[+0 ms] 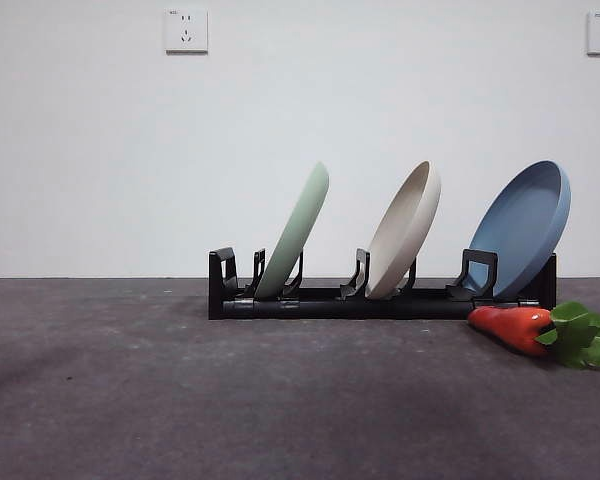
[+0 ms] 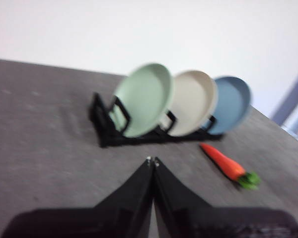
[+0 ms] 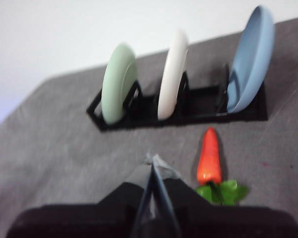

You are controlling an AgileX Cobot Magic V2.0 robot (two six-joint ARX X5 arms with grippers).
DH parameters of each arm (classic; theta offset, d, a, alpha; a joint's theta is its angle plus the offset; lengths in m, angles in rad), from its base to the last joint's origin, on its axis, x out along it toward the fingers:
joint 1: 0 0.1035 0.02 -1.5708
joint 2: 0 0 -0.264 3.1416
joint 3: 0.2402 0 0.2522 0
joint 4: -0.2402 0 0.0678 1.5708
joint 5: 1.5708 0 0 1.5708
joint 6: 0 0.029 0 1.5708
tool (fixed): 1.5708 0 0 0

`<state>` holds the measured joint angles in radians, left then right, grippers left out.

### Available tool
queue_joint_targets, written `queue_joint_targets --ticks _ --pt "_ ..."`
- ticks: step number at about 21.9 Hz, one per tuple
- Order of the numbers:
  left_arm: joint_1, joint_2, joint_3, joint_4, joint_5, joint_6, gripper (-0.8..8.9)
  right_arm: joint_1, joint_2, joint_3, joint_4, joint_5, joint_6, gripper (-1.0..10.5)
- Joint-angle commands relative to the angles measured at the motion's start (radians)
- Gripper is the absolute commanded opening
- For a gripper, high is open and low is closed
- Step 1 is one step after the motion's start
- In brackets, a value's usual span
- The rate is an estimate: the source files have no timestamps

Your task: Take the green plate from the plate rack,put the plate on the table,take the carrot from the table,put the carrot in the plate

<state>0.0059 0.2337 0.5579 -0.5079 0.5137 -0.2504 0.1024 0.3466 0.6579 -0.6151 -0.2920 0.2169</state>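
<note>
A black plate rack [image 1: 380, 300] stands on the dark grey worktop [image 1: 130, 400] holding three tilted plates: the green plate [image 1: 295, 232] in the end slot, then a beige plate [image 1: 404, 230] and a blue plate [image 1: 522, 228]. The carrot [image 1: 515, 327] lies on the worktop just in front of the blue end. The left gripper [image 2: 152, 161] and right gripper [image 3: 152, 159] hang back, both clenched on nothing. To lift the green plate cleanly, I'd open wide, pinch its upper rim, and draw it along its lean, clear of the prongs.
</note>
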Motion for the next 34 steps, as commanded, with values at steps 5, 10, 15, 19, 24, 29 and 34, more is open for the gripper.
queue_joint_targets --ticks 5,10,15,19,24,29,34 --pt "0.002 0.130 0.163 -0.169 0.122 0.127 -0.07 -0.001 0.182 0.241 -0.271 -0.051 -0.226 -0.1" --pt "0.002 0.214 0.267 -0.313 0.208 0.212 -0.07 -0.001 0.282 0.347 -0.435 -0.051 -0.268 -0.1" --pt "0.002 0.277 0.332 -0.423 0.221 0.254 0.01 -0.002 0.347 0.379 -0.543 -0.122 -0.304 0.0" --pt "0.002 0.302 0.333 -0.448 0.220 0.250 4.09 -0.002 0.360 0.379 -0.541 -0.121 -0.294 4.9" --pt "0.002 0.325 0.333 -0.421 0.221 0.250 4.91 -0.002 0.360 0.379 -0.541 -0.119 -0.293 6.9" --pt "-0.009 0.396 0.333 -0.274 0.224 0.185 4.91 -0.002 0.360 0.379 -0.541 -0.120 -0.293 6.9" --pt "-0.103 0.544 0.336 -0.010 0.219 0.086 4.91 -0.002 0.361 0.379 -0.536 -0.120 -0.293 6.9"
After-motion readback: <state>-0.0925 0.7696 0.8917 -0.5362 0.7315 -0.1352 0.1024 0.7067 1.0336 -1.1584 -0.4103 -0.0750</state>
